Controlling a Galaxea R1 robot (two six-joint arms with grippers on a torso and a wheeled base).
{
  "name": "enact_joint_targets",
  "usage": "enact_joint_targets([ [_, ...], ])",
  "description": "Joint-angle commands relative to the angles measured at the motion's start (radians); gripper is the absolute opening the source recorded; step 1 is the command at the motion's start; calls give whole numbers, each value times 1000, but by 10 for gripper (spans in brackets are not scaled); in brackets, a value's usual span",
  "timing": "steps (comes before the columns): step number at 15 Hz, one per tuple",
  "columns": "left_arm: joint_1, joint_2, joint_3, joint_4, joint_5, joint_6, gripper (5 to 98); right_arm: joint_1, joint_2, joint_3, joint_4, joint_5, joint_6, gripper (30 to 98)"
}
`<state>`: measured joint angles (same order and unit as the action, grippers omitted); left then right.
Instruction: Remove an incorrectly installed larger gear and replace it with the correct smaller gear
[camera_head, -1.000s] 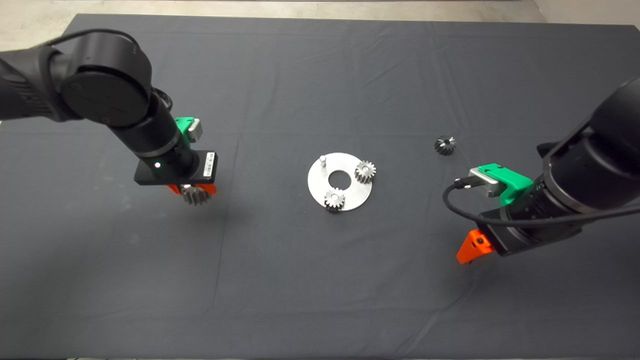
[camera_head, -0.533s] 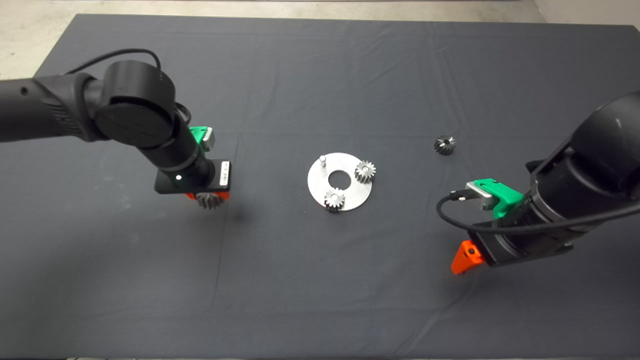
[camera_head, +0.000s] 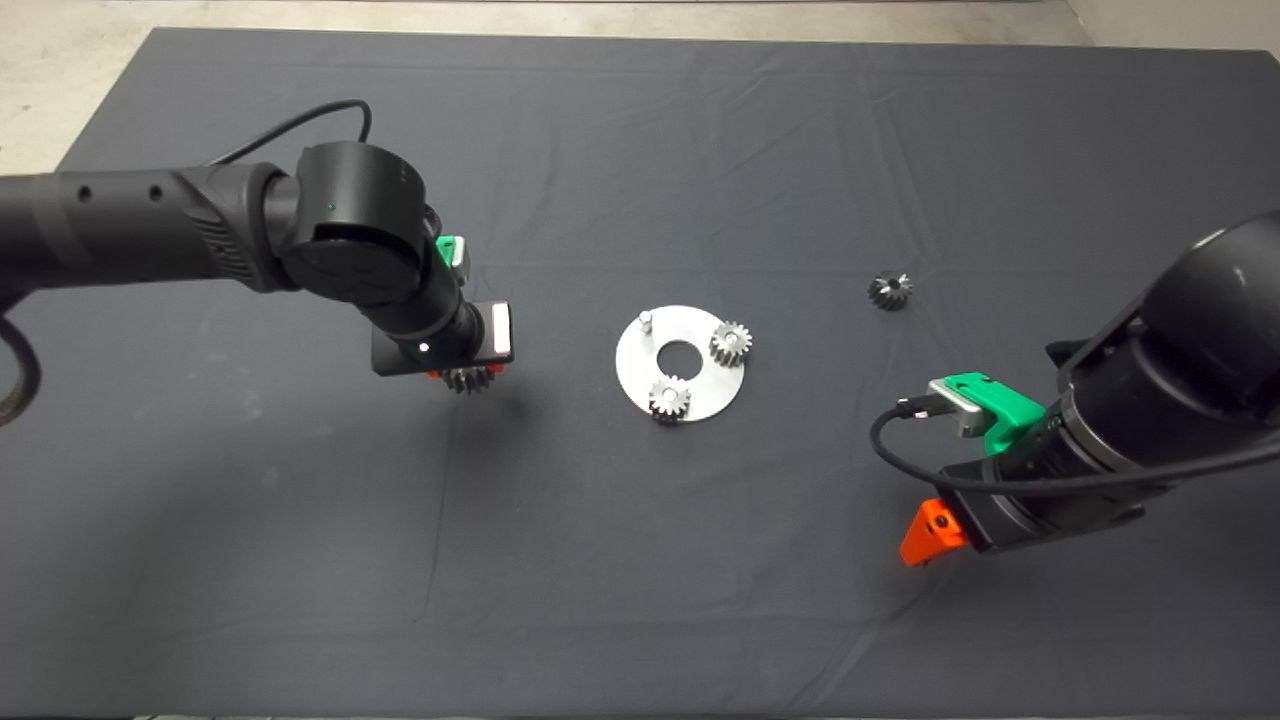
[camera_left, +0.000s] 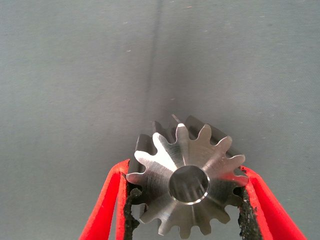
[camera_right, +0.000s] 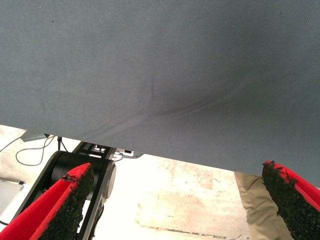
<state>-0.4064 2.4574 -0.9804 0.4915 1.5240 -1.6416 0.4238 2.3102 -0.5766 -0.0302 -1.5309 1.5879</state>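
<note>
My left gripper (camera_head: 468, 378) is shut on the larger gear (camera_head: 472, 381), a bright silver spur gear, low over the mat a little left of the round steel plate (camera_head: 700, 390). In the left wrist view the gear (camera_left: 187, 185) sits between both red fingers (camera_left: 107, 205), its bore facing the camera. The plate carries two small gears (camera_head: 731, 343) (camera_head: 669, 399) and one bare peg (camera_head: 645, 320). The smaller gear (camera_head: 889, 291), darker grey, lies on the mat to the right of the plate. My right gripper (camera_head: 925, 535) is open and empty at the lower right.
The right wrist view shows the right gripper (camera_right: 178, 167) over the mat's near edge, with the floor, a black robot base (camera_right: 75, 165) and a person's leg in beige trousers (camera_right: 252, 210) beyond it. The dark mat (camera_head: 640, 560) has creases.
My left gripper has come down and moved right toward the plate, still holding the larger gear. My right arm has drawn back a little toward the near edge.
</note>
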Motion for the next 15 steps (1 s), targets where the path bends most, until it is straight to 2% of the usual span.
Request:
enact_joint_targets([
  [1, -16, -5, 13, 37, 39, -28, 377, 18, -3, 9, -31, -83, 4, 890],
  [3, -16, -16, 16, 64, 41, -44, 386, 18, -5, 9, -31, -83, 4, 890],
  [7, -5, -7, -4, 62, 41, -43, 429, 27, -8, 11, -31, -83, 6, 890],
  [12, -6, -14, 29, 58, 42, -30, 489, 24, 2, 8, -33, -84, 6, 890],
  [14, -11, -8, 76, 35, 45, -29, 517, 27, 4, 6, -33, -84, 6, 890],
  [15, -12, -8, 83, -5, 53, -11, 535, 39, 1, 5, -34, -84, 6, 890],
])
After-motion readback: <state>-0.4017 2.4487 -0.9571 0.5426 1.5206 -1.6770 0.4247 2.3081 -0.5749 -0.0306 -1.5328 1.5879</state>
